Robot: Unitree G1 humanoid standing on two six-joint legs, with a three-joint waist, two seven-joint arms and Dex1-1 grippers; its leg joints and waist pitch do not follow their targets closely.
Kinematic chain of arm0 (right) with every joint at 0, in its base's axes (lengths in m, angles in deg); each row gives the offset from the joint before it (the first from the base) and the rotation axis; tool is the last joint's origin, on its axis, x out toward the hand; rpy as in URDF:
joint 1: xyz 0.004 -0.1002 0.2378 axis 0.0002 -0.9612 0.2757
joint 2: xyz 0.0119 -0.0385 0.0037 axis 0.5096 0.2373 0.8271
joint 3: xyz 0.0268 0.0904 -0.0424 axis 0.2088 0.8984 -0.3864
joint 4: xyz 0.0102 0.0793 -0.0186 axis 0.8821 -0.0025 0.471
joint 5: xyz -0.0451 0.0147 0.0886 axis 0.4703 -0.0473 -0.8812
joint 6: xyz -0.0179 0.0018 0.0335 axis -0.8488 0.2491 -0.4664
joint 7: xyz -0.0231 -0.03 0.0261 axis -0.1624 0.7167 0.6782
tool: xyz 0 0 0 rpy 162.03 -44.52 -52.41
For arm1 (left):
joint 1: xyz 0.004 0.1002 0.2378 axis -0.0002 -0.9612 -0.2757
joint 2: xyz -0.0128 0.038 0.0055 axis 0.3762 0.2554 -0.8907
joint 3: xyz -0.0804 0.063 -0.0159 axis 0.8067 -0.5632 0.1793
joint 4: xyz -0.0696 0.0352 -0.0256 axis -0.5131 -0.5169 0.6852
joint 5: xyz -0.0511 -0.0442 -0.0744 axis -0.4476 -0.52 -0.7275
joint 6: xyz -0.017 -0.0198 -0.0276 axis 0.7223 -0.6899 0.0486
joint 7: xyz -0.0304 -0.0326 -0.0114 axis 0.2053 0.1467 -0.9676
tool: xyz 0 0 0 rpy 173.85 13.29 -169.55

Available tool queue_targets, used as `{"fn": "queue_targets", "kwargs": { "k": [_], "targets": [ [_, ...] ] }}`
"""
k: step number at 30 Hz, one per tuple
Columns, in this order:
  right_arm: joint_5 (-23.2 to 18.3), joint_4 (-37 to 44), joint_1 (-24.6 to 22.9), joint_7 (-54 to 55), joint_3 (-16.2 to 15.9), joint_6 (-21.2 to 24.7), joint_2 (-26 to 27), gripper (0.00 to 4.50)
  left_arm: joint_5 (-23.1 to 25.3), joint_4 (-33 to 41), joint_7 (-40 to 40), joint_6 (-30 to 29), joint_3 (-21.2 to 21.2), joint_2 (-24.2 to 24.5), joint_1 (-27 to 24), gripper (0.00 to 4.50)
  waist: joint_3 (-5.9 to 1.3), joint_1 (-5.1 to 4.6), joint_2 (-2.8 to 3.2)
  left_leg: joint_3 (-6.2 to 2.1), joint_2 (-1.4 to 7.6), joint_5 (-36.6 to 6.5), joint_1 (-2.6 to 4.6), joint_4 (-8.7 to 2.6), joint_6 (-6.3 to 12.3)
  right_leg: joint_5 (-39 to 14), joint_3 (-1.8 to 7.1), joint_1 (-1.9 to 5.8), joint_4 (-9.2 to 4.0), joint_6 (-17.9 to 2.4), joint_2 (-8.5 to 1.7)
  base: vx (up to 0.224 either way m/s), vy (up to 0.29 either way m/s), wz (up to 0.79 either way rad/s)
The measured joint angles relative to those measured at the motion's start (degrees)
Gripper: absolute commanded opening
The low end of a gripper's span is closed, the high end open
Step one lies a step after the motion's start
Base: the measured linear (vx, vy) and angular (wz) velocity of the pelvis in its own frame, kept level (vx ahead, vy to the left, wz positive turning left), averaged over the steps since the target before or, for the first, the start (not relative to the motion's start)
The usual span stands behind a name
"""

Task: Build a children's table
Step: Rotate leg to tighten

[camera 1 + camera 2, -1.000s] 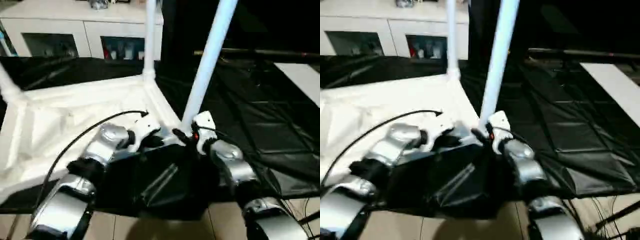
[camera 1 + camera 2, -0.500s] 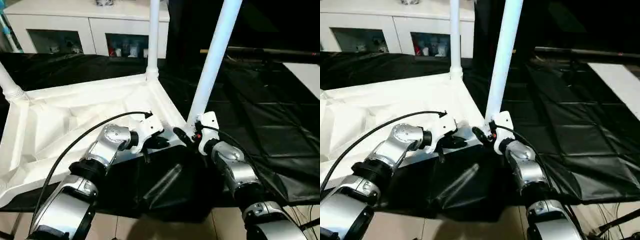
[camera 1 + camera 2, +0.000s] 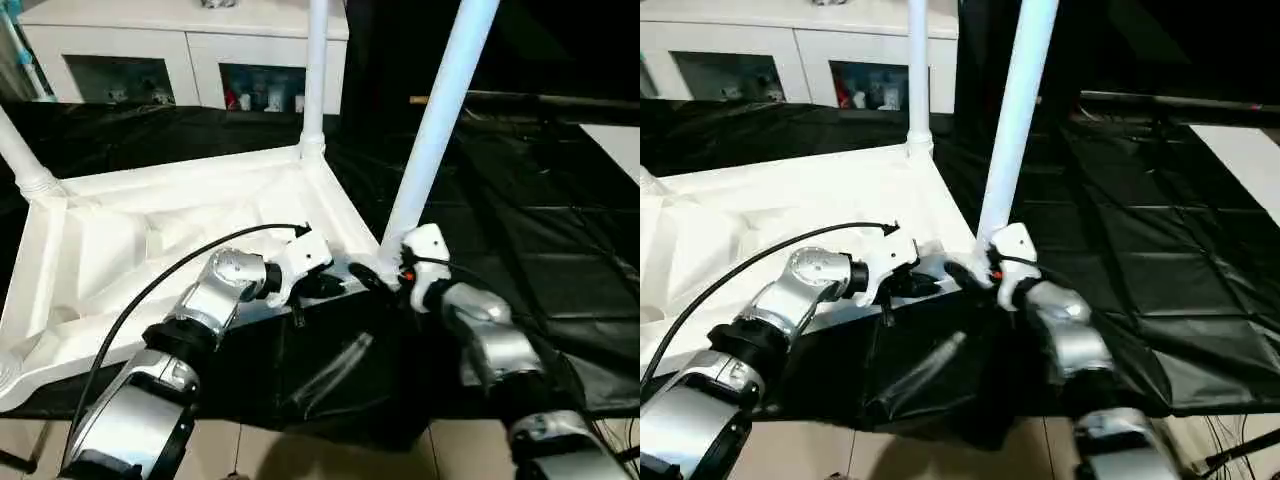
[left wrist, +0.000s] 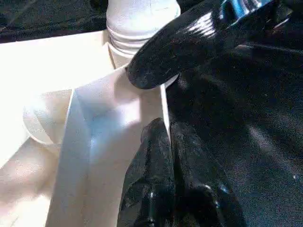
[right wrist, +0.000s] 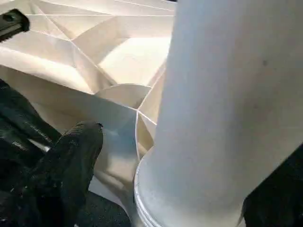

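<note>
One children's table [image 3: 150, 215] lies upside down on the black sheet [image 3: 560, 240], its ribbed underside facing up. Three white tube legs show on it: the near-corner leg [image 3: 435, 120], closest to the robot's right side of the table; the far-corner leg [image 3: 316, 70], at the corner behind it toward the cabinet; and the left-corner leg [image 3: 18, 155], at the table's opposite far corner. One empty round socket [image 3: 5, 372] shows at the table's fourth corner. Two grippers work at the table's near edge: the left gripper [image 3: 322, 287] and the right gripper [image 3: 368, 280]. Beyond the table stands one white cabinet [image 3: 190, 50] with two glass doors.
</note>
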Motion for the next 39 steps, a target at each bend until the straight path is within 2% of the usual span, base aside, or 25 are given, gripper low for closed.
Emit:
{"fn": "queue_targets", "kwargs": {
  "k": [2, 6, 9, 21, 27, 29, 34, 38, 39],
  "targets": [
    [-0.4, 1.4, -0.6, -3.3, -0.6, 0.1, -1.6, 4.44, -0.2, 0.6, -1.5, 0.1, -0.1, 0.6, -0.3, 0.00, 0.01, 0.09, 0.01, 0.00, 0.00, 0.0, -0.03, 0.01, 0.00, 0.0, -0.01, -0.01, -0.01, 0.0, 0.00, 0.000, 0.000, 0.00],
    [-2.8, 5.9, -2.4, -17.1, -3.2, 0.1, -7.7, 4.44, -1.8, 4.3, -7.5, 0.4, -0.4, 4.3, -2.6, 0.00, 0.02, 0.02, 0.02, 0.00, 0.03, 0.0, -0.07, 0.04, 0.01, 0.0, -0.01, -0.05, 0.01, 0.0, 0.01, 0.000, 0.000, 0.00],
    [-3.6, 6.9, -2.5, -22.7, -3.4, 0.1, -10.8, 4.44, -2.9, 6.5, -12.4, 0.3, -0.4, 6.6, -3.9, 0.00, 0.03, 0.11, 0.01, 0.02, 0.12, 0.0, -0.08, 0.07, 0.01, 0.0, -0.06, -0.06, 0.03, 0.0, 0.06, 0.000, 0.000, 0.00],
    [-4.0, 6.6, -2.1, -29.7, -5.9, -1.1, -11.4, 4.44, -4.5, 12.5, -19.2, -2.6, -2.0, 10.4, -6.3, 0.00, 0.04, 0.37, 0.00, 0.08, 0.15, 0.0, -0.18, 0.23, 0.03, -0.1, -0.05, -0.10, 0.06, 0.0, 0.04, 0.000, 0.000, 0.00],
    [-3.6, 5.3, -1.3, -30.1, -6.7, -1.5, -10.7, 3.82, -4.4, 12.4, -19.1, -2.8, -1.9, 10.6, -6.2, 0.00, 0.04, 0.15, -0.01, 0.08, 0.16, 0.0, -0.18, 0.33, 0.04, -0.1, -0.05, -0.10, 0.17, 0.0, 0.04, 0.000, 0.000, 0.00],
    [-3.3, 5.0, -1.1, -30.1, -6.8, -2.1, -10.7, 3.82, -4.4, 12.5, -19.0, -3.2, -1.9, 10.6, -6.2, 0.00, 0.03, 0.14, -0.03, 0.08, 0.17, 0.0, -0.17, 0.34, 0.03, -0.1, -0.05, -0.10, 0.19, 0.0, 0.04, 0.000, 0.000, 0.00],
    [-3.2, 4.3, -0.9, -30.8, -7.2, -2.7, -10.6, 3.28, -4.4, 12.7, -18.8, -3.7, -2.0, 10.6, -6.2, 0.00, 0.02, 0.08, -0.04, 0.08, 0.17, 0.0, -0.16, 0.41, 0.04, -0.1, -0.04, -0.09, 0.26, 0.0, 0.04, 0.000, 0.000, 0.00],
    [-3.1, 3.8, -0.6, -31.3, -7.6, -3.3, -10.6, 3.09, -4.3, 12.7, -18.6, -3.8, -2.0, 10.6, -6.2, 0.00, 0.02, 0.04, -0.05, 0.08, 0.18, 0.0, -0.16, 0.50, 0.04, -0.1, -0.01, -0.09, 0.36, 0.0, 0.04, 0.000, 0.000, 0.00],
    [-3.1, 3.6, -0.3, -31.3, -7.7, -3.3, -10.5, 2.88, -4.3, 12.7, -18.6, -3.8, -2.0, 10.7, -6.1, 0.00, 0.03, 0.02, -0.06, 0.08, 0.18, 0.0, -0.15, 0.50, 0.03, -0.1, -0.02, -0.10, 0.39, 0.0, 0.04, 0.000, 0.000, 0.00]
  ]
}}
